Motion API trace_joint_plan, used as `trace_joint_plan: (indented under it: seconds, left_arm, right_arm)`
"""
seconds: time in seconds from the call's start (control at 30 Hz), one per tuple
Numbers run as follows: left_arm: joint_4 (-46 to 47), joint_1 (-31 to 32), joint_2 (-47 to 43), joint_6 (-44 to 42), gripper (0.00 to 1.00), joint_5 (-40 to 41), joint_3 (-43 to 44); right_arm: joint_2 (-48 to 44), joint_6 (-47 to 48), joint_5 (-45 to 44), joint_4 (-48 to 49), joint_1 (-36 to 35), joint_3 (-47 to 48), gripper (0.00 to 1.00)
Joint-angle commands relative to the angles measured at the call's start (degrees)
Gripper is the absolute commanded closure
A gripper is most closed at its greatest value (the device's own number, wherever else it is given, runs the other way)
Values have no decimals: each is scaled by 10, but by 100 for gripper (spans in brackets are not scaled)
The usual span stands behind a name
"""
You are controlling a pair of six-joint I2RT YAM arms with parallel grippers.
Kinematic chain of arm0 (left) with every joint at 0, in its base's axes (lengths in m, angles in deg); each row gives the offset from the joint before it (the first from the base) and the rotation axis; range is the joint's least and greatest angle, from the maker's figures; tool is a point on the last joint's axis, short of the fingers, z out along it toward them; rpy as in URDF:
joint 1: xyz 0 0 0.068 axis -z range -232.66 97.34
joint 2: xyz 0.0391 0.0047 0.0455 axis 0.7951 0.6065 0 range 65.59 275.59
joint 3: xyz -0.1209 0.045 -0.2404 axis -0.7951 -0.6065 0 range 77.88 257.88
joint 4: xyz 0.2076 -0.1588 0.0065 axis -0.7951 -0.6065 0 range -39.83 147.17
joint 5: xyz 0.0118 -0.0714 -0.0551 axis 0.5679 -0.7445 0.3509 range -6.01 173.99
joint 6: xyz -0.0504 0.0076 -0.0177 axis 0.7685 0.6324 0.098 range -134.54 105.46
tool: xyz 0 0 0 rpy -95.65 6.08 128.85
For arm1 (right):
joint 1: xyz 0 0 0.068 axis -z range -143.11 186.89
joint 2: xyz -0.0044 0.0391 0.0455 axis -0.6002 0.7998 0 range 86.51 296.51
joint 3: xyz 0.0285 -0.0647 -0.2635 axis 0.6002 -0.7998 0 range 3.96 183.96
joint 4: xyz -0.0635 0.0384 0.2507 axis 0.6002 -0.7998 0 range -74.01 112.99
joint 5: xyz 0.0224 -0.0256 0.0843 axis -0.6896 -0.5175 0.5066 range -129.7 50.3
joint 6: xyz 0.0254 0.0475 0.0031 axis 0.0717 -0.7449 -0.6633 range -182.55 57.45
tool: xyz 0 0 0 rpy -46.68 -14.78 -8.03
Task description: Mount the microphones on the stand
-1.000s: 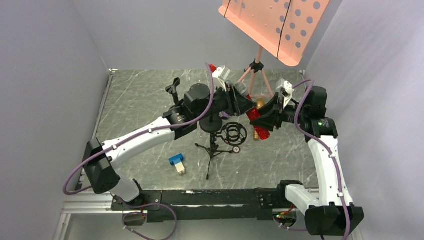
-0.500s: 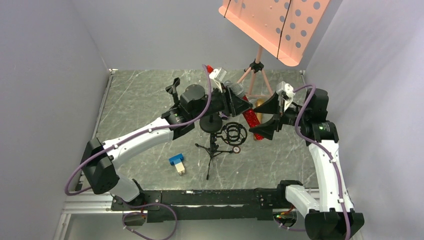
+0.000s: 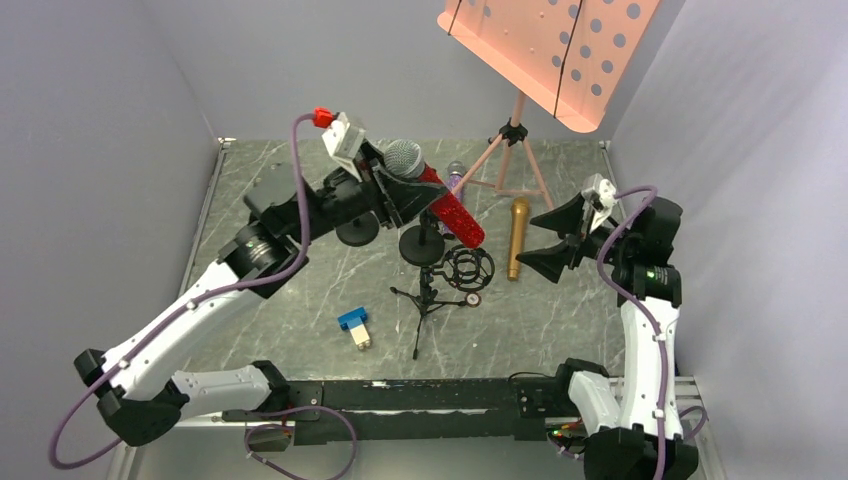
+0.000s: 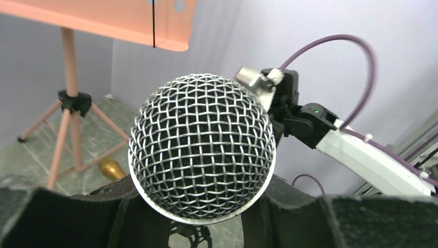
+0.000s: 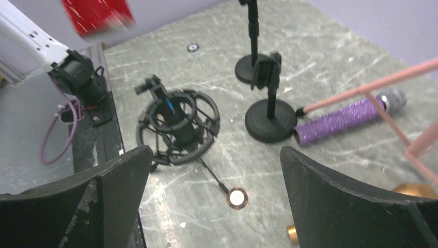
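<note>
My left gripper is shut on the glittery red microphone, holding it in the air above the stands with its mesh head filling the left wrist view. The gold microphone lies on the table beside my right gripper, which stands open and empty. The purple microphone lies against a round-base clip stand. A shock-mount tripod stand is in front of it. A second round-base stand is to the left of it.
A pink music stand on a tripod stands at the back right; its legs cross over the purple microphone. A small blue-and-white block lies near the front. Grey walls close in both sides.
My right gripper opened, let go of the red microphone and drew back to the right. My left arm lifted the red microphone up and to the left.
</note>
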Motion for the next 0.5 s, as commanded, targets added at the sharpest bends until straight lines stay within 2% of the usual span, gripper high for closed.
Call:
trace_joint_plan:
  seconds: [0.0,0.17,0.33,0.47]
  left_arm:
    - [-90,1,-11,-104,100,-14,54]
    - [-128,10,13,-168,100,-16,99]
    - [-187,50,59,-252,100,12,158]
    - [-205,62,92,-283,100,11,189]
  right_arm:
    - [9,-37,-36,100,7,-60,0]
    - [6,-39,-76,118,7,-83,0]
    - [0,-21,-112,115,7,-95,0]
    - [3,-23,-122,119,7,-97,0]
